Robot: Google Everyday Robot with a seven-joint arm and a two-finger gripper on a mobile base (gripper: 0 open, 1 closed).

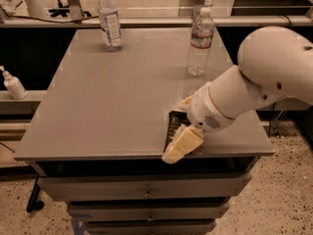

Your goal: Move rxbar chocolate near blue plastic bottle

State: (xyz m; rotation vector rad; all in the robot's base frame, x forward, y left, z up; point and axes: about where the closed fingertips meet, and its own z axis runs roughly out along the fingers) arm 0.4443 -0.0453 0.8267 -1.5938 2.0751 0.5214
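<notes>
The rxbar chocolate (174, 126) is a flat black wrapper lying near the table's front edge, right of centre, mostly hidden by my arm. My gripper (179, 127) is over it, open, with one cream finger (182, 145) at the bar's front end, past the table edge, and the other fingertip (185, 103) just behind the bar. The bar lies between them on the table. The blue plastic bottle (109, 19), white cap and blue-and-white label, stands upright at the back left of the table, far from the bar.
A clear bottle with a red-banded white label (200, 42) stands upright at the back right. The grey table (98, 106) has drawers below its front edge. A white pump bottle (12, 83) stands on a ledge to the left.
</notes>
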